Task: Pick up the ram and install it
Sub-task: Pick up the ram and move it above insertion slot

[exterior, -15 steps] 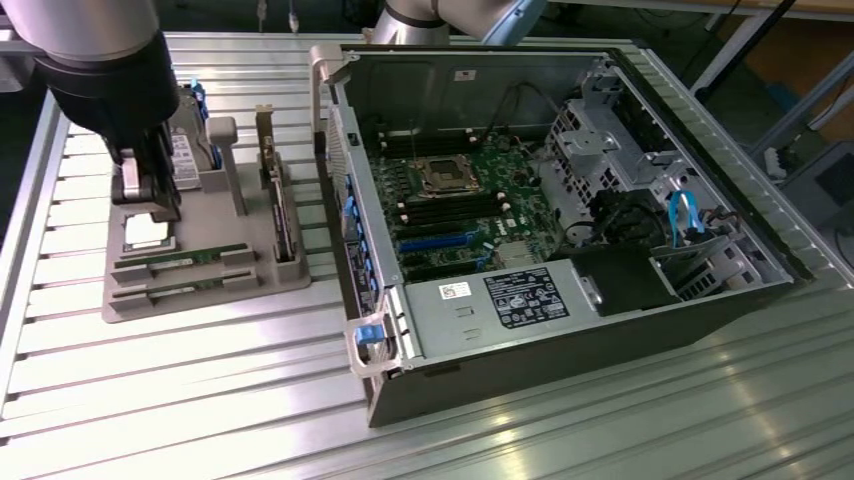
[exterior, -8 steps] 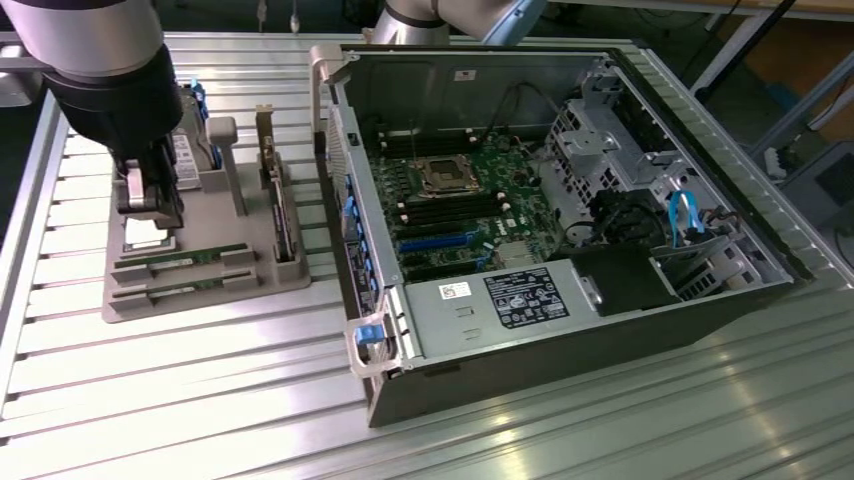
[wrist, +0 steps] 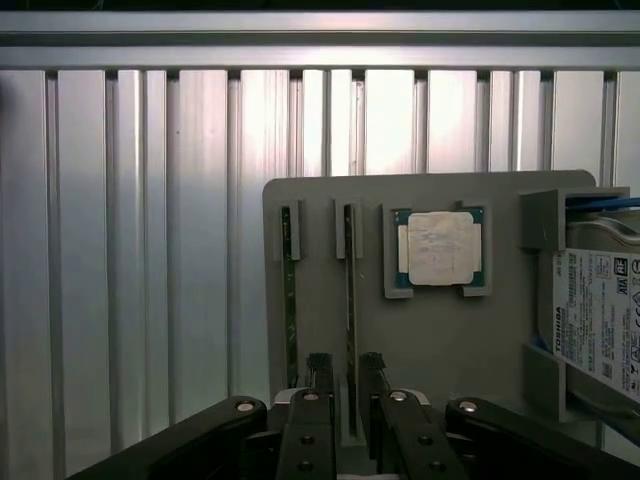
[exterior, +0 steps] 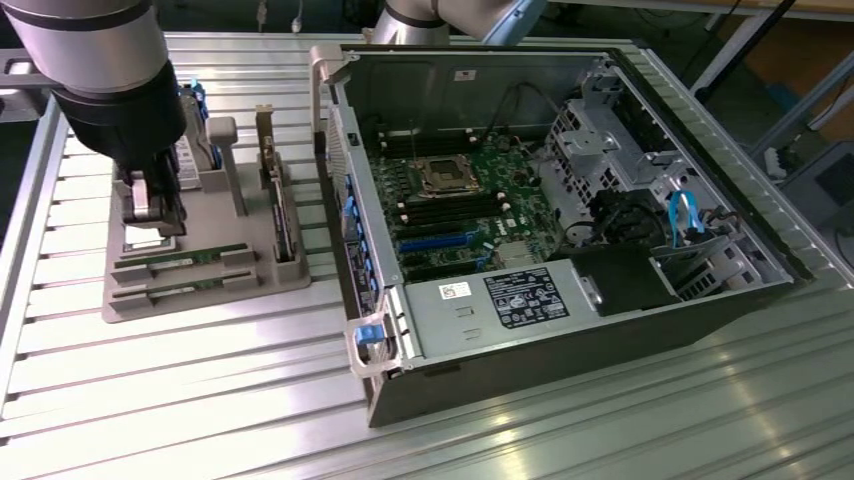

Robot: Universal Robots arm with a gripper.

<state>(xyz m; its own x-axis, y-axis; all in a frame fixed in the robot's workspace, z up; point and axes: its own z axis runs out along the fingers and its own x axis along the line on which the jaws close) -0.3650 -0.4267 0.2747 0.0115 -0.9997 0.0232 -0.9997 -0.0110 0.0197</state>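
Two thin green ram sticks lie in parallel slots of a grey holder (wrist: pixel 440 350). One ram (wrist: pixel 350 290) runs between my fingertips; the other ram (wrist: pixel 289 300) lies one slot further from the processor chip. My gripper (wrist: pixel 346 372) is open, one finger (wrist: pixel 320 372) on each side of the nearer ram's end, with small gaps showing. In the exterior view the gripper (exterior: pixel 154 225) hangs low over the holder (exterior: pixel 200 285) at that view's left, just above the ram (exterior: pixel 187 258) and its twin (exterior: pixel 167 292).
A square silver processor chip (wrist: pixel 438 248) and a hard drive (wrist: pixel 600 320) sit in the same holder. A larger green card (exterior: pixel 276 205) stands upright in it. The open computer case (exterior: pixel 561 200), motherboard exposed, lies at the exterior view's right on the ribbed metal table (exterior: pixel 200 400).
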